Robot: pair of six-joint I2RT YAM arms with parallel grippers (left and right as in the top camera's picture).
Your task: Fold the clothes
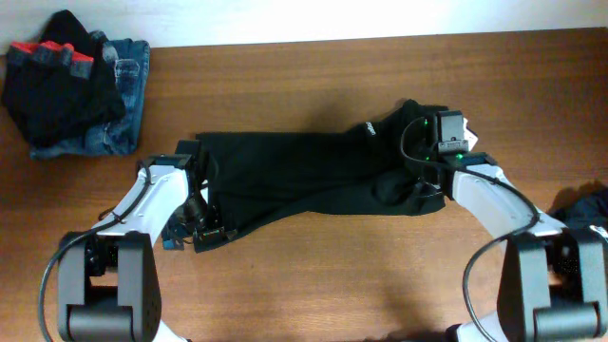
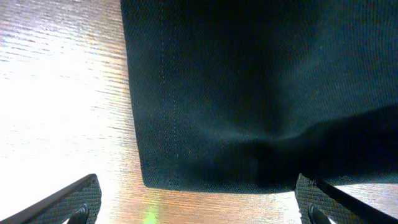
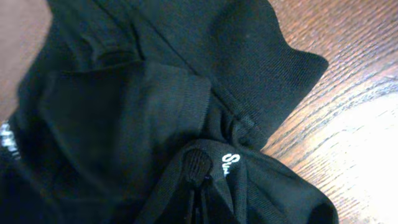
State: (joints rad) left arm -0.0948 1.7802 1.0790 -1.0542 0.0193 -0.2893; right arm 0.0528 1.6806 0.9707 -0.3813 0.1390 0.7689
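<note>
The clothes in hand are one black top (image 1: pixel 304 176) that lies spread lengthwise across the middle of the table, with a small white label (image 1: pixel 369 130) near its right end. At its lower left corner my left gripper (image 1: pixel 204 226) stands open. In the left wrist view the two fingers (image 2: pixel 78 200) straddle bare wood just short of the top's hem (image 2: pixel 211 177), and the left gripper (image 2: pixel 199 208) holds nothing. My right gripper (image 1: pixel 416 180) is shut on a bunched fold at the top's right end. Its fingertips (image 3: pixel 196 167) pinch black fabric next to white lettering (image 3: pixel 231 165).
A pile of other garments (image 1: pixel 76 85), black with red trim on blue denim, lies at the back left corner. A dark blue cloth (image 1: pixel 584 204) shows at the right edge. Bare wooden table (image 1: pixel 332 275) lies in front of the top.
</note>
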